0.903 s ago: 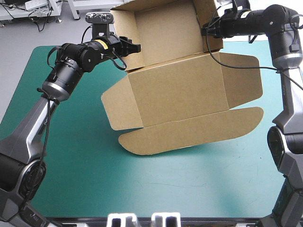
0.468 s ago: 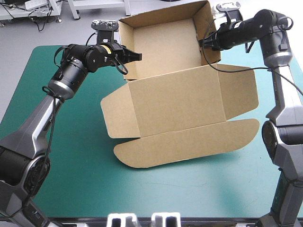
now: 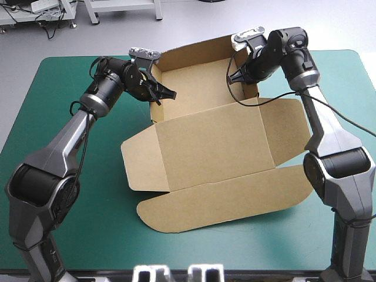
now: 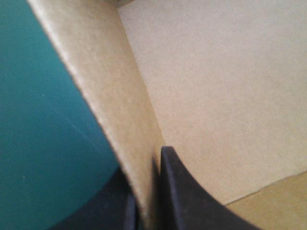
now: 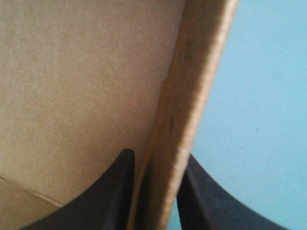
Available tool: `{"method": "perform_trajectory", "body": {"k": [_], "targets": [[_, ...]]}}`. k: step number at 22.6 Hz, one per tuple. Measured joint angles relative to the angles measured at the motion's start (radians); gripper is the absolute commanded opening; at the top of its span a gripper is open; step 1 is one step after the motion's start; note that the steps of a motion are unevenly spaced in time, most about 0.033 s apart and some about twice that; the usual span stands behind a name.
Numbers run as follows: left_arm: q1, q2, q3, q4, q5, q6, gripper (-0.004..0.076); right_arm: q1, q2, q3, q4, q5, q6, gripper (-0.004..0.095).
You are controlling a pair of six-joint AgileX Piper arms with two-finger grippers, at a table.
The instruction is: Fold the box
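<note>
Brown board forms the box (image 3: pixel 211 141), which is held in the air above the far middle of the teal-green cover (image 3: pixel 70 223) as an open tray, its back and side walls raised and its lid (image 3: pixel 217 194) spread out toward the near edge with a flap at each side. At the tray's left wall the left gripper (image 3: pixel 160 94) is clenched on the board, one black finger inside the tray and the other outside over the cover. The right gripper (image 3: pixel 238 73) pinches the right wall in the same way.
</note>
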Motion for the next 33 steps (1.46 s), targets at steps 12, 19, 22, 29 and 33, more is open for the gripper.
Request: {"method": "perform_trajectory", "body": {"k": [12, 19, 22, 29, 33], "targets": [[-0.008, 0.062, -0.013, -0.045, 0.209, 0.073, -0.0009, 0.001, -0.063, 0.376, 0.056, -0.001, 0.007, -0.0018], [-0.008, 0.096, -0.014, -0.08, 0.208, 0.092, -0.0009, 0.001, -0.071, 0.391, 0.035, -0.001, 0.007, -0.0019], [-0.008, 0.12, -0.014, -0.107, 0.196, 0.092, -0.0009, 0.0, -0.071, 0.394, 0.011, -0.001, 0.007, -0.0019], [-0.009, 0.123, -0.015, -0.115, 0.204, 0.106, -0.0008, 0.0, -0.075, 0.48, 0.008, -0.012, -0.012, -0.0017], [-0.009, 0.124, -0.015, -0.121, 0.203, 0.109, -0.0008, 0.0, -0.079, 0.488, 0.013, -0.017, -0.021, -0.0004]]}}
